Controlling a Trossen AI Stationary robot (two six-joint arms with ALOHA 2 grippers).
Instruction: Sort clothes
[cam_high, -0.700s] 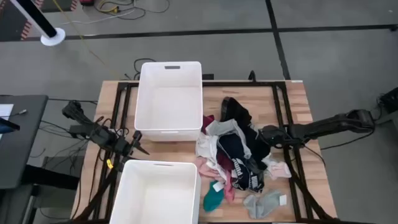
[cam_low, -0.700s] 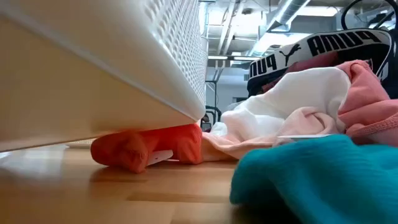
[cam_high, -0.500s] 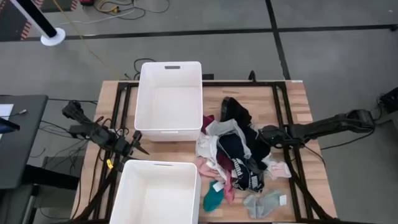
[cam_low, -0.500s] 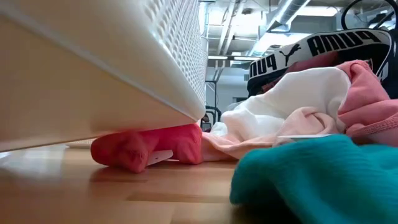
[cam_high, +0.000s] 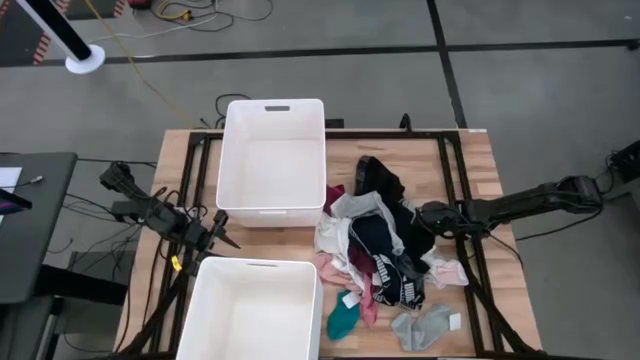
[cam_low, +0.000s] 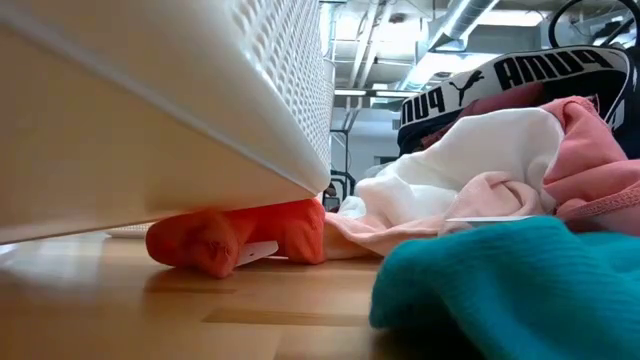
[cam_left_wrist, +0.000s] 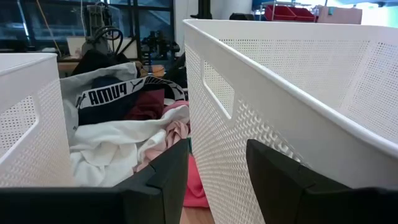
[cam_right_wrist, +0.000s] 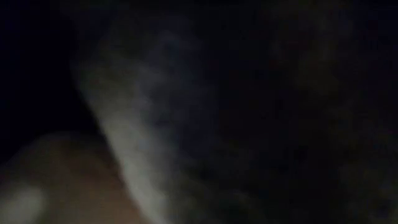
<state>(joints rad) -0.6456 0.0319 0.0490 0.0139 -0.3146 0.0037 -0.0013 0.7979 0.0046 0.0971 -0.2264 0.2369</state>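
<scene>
worktop (cam_high: 470, 160): pale wood, smooth, satin | bins (cam_high: 272, 150): white plastic, matt, walls finely perforated | clothes (cam_high: 378, 250): soft cloth, matt, rumpled | teal sock (cam_low: 500, 280): knitted, slightly fuzzy | left end effector (cam_left_wrist: 214, 180) fingers (cam_left_wrist: 280, 186): dark matt plastic

This is a robotics lab or workshop, not a home. The wooden bench (cam_high: 480, 160) stands on a bare grey concrete floor (cam_high: 540, 90) crossed by dark lines, with yellow and black cables (cam_high: 190, 14) trailing loose across it. A dark desk (cam_high: 35, 225) sits off to one side. Level across the bench, exposed ceiling ducts and pipes (cam_low: 440, 25) run overhead, and past the bins there are metal racks, machinery (cam_left_wrist: 102, 25) and red storage crates (cam_left_wrist: 287, 12).
</scene>
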